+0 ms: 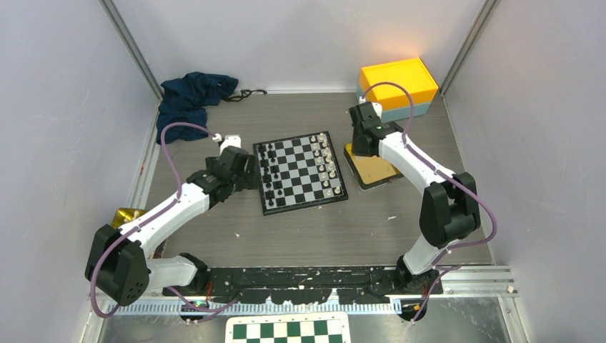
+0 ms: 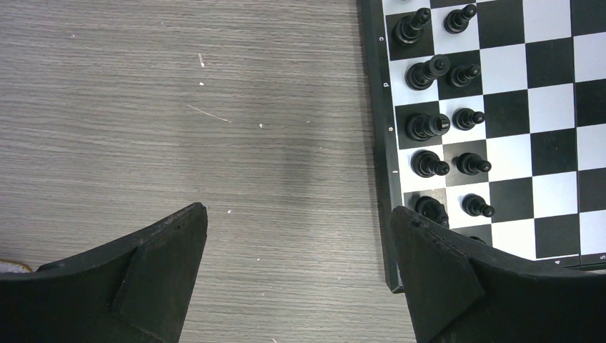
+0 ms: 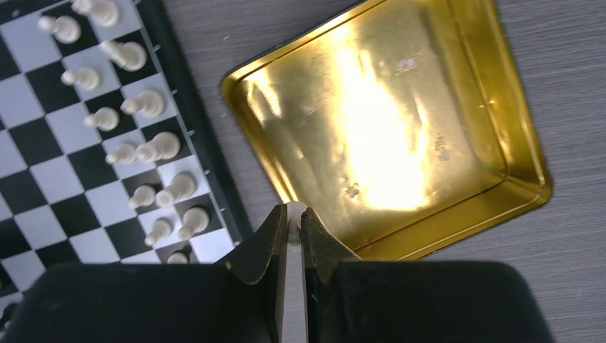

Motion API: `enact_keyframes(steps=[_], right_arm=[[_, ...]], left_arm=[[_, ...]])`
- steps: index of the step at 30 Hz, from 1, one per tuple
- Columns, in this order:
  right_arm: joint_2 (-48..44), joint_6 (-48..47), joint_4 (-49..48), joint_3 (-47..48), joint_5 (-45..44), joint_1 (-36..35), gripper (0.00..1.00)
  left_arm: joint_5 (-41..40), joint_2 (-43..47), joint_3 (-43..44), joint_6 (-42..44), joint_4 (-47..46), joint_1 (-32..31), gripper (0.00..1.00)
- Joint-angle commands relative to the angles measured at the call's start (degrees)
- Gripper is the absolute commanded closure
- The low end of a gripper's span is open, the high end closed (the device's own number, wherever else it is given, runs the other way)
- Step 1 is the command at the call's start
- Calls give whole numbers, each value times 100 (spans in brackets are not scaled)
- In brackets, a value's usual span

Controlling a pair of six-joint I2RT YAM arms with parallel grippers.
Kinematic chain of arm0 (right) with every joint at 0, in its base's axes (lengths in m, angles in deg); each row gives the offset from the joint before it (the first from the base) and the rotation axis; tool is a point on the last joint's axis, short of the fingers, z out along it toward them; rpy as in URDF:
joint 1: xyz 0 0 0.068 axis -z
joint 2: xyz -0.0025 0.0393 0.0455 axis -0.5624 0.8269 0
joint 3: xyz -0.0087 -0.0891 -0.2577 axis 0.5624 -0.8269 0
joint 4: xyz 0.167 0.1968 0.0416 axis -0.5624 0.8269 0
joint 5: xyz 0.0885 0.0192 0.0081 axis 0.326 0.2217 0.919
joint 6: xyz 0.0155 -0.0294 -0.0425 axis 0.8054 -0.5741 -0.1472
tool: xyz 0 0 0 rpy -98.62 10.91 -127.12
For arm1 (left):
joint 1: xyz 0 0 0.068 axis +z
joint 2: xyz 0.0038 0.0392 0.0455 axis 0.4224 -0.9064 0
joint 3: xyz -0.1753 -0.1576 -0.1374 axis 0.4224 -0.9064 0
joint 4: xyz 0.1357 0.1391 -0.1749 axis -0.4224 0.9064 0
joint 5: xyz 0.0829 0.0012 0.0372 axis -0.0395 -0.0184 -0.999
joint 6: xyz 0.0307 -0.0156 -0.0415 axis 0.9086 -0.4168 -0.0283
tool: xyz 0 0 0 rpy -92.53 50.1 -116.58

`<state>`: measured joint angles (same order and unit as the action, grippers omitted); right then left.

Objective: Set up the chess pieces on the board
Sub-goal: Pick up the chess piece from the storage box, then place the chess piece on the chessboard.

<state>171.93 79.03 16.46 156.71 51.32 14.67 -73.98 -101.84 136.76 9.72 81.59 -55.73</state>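
The board (image 1: 301, 172) lies mid-table, with black chess pieces (image 1: 267, 171) in two rows along its left side and white chess pieces (image 1: 325, 163) along its right side. My left gripper (image 2: 299, 218) hangs open over bare table just left of the board's left edge (image 2: 379, 128), beside the black pieces (image 2: 429, 127), holding nothing. My right gripper (image 3: 293, 218) is shut on a small white chess piece (image 3: 294, 212) pinched at its fingertips, above the near-left rim of the gold tin (image 3: 457, 207), just right of the board's white rows (image 3: 146, 150).
The gold tin (image 1: 371, 168) sits right of the board. An orange-lidded box (image 1: 397, 84) stands at the back right, a dark blue cloth (image 1: 191, 94) at the back left. A gold object (image 1: 126, 215) lies by the left arm. A green-and-white checkered panel (image 1: 287, 330) lies at the near edge.
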Motion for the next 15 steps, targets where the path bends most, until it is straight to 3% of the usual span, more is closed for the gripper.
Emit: enact_keyframes(steps=[1, 15], right_arm=[[-347, 97, 232, 201, -183, -443, 99], [-191, 330, 276, 74, -182, -1368, 99]], left_arm=[[-10, 91, 28, -40, -197, -28, 0], [-12, 92, 24, -27, -216, -53, 0]])
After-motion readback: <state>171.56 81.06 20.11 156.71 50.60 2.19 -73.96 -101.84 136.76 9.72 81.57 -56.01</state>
